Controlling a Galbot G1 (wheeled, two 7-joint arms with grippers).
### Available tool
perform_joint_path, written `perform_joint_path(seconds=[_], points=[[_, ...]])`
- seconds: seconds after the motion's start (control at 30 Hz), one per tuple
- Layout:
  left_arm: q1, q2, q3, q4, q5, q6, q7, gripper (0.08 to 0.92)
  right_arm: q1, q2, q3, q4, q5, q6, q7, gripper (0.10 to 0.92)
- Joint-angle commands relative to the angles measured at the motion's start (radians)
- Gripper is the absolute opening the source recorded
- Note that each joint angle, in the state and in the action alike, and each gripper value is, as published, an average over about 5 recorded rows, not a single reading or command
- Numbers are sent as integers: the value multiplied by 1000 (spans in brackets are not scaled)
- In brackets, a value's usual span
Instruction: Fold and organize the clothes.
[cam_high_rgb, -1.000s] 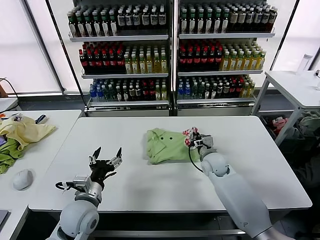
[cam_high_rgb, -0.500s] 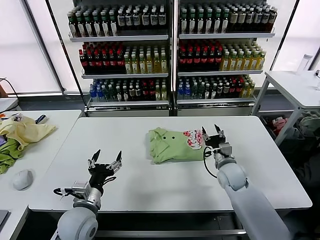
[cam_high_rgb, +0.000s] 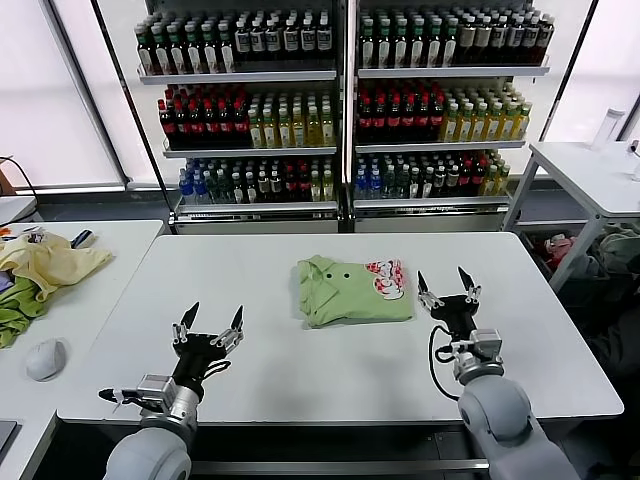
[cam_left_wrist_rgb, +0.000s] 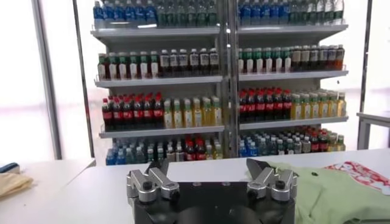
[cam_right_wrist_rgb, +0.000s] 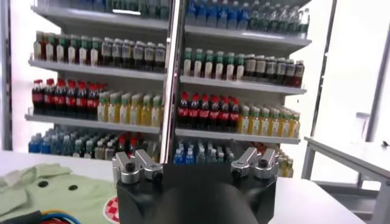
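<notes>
Both jaws were held wide apart and empty: the right gripper (cam_high_rgb: 446, 283) just at three o'clock of the folded polo shirt (cam_high_rgb: 352, 291), the left gripper (cam_high_rgb: 211, 323) at nine o'clock, well apart, presumably because folding was judged complete on the table (cam_high_rgb: 250, 270).

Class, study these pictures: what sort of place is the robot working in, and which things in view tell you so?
Probably a mock shop or robot test lab: shelves of bottled drinks fill the back, plain white tables stand in front, and a folded polo shirt lies between the open left gripper and right gripper.
</notes>
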Motion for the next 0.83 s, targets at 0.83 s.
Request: perform_joint_path(seconds=[0.83], points=[[39,-9,-47,-74,25,-2,111,823,-254,29,122,217,-76,72,26,823]])
